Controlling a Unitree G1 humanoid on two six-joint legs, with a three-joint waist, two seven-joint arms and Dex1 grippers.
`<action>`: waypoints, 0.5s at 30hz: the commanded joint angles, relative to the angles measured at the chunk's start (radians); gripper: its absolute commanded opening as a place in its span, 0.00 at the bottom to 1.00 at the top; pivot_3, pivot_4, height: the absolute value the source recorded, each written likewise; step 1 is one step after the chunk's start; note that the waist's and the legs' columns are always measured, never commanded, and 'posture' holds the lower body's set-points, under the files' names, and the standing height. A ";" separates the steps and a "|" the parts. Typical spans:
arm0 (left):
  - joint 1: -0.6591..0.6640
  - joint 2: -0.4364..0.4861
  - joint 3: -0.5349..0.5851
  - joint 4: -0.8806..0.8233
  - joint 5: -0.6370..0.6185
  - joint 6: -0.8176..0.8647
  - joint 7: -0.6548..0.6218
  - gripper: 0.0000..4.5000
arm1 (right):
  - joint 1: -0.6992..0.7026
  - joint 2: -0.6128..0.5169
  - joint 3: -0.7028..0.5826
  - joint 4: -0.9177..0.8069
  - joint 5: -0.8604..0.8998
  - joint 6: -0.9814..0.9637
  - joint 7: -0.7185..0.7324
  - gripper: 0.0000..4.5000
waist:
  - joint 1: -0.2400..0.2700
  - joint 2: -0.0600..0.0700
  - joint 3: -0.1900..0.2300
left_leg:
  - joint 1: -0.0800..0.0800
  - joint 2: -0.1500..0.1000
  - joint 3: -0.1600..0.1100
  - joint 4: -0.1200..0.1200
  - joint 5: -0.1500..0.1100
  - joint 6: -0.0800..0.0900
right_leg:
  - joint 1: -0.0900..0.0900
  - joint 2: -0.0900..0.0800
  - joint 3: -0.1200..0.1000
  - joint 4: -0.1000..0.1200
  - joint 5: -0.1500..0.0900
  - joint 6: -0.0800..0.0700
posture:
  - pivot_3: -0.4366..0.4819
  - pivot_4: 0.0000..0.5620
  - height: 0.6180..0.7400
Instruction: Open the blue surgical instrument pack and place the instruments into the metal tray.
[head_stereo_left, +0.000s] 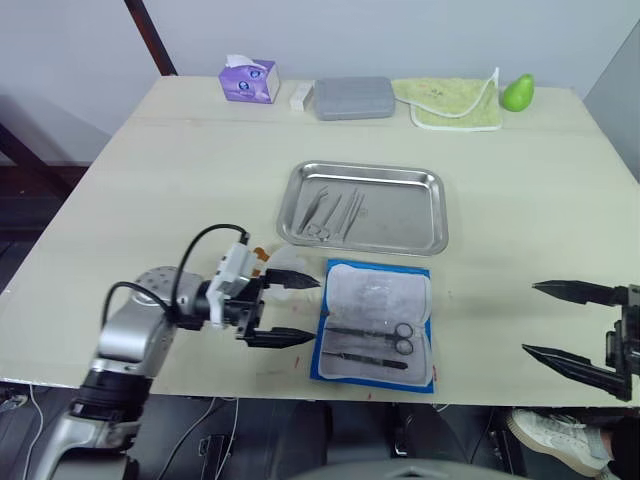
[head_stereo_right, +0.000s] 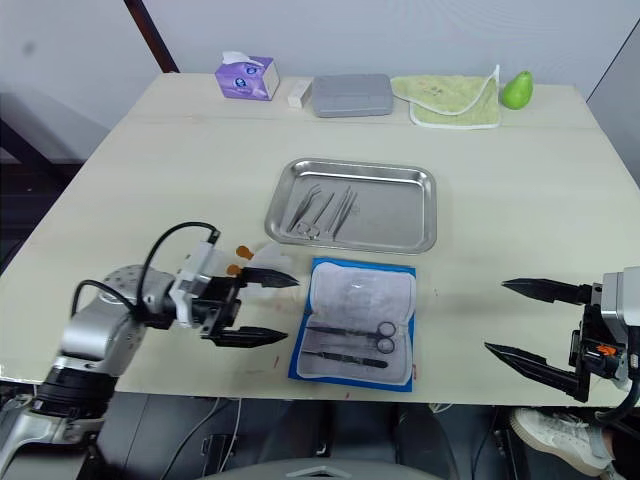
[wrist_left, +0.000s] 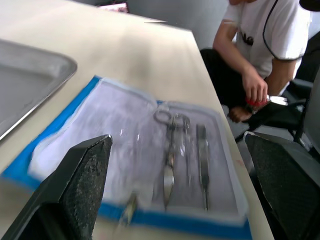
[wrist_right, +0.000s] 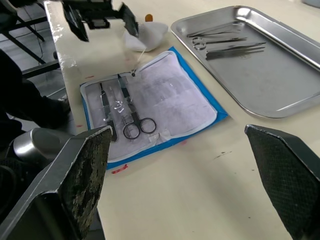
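You have the flat blue fabric pack (head_stereo_left: 374, 322) lying open, a few thin silvery instruments (head_stereo_left: 335, 214) already in the shiny steel tray (head_stereo_left: 420, 222), ring-handled scissors and forceps (head_stereo_left: 372, 340) left in the lining, and both the left gripper (head_stereo_left: 292, 309) and the right gripper (head_stereo_left: 557, 322) spread and empty.

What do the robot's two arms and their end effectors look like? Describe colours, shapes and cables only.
The left arm has rounded silver-grey shells with a black band near its base, and black cables loop over it. Its left end effector carries a white block and two tapered black fingers. The right end effector has the same long, pointed black fingers on a white and black mount with an orange detail.
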 joint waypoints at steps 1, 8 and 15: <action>0.012 -0.027 -0.039 -0.066 0.004 0.003 0.029 1.00 | 0.004 0.009 -0.012 -0.058 0.012 0.007 -0.015 1.00 | -0.001 0.000 0.000 | 0.000 0.000 0.000 0.000 0.000 0.000 | 0.000 0.000 0.000 0.000 0.000 0.000 | 0.48 0.27 1.00; -0.010 -0.080 -0.078 0.068 0.086 -0.139 0.017 1.00 | -0.002 0.011 -0.007 -0.075 0.007 0.013 -0.019 1.00 | -0.004 0.000 0.000 | 0.001 0.000 -0.001 0.001 0.000 0.000 | 0.002 0.001 0.000 0.001 0.000 0.000 | 0.48 0.27 1.00; -0.062 -0.113 -0.107 0.277 0.171 -0.341 -0.049 1.00 | -0.003 0.008 -0.014 -0.084 0.020 0.018 -0.017 1.00 | -0.003 0.000 0.000 | 0.002 0.000 -0.001 0.001 0.000 0.000 | 0.002 0.001 -0.001 0.001 0.000 0.000 | 0.48 0.27 1.00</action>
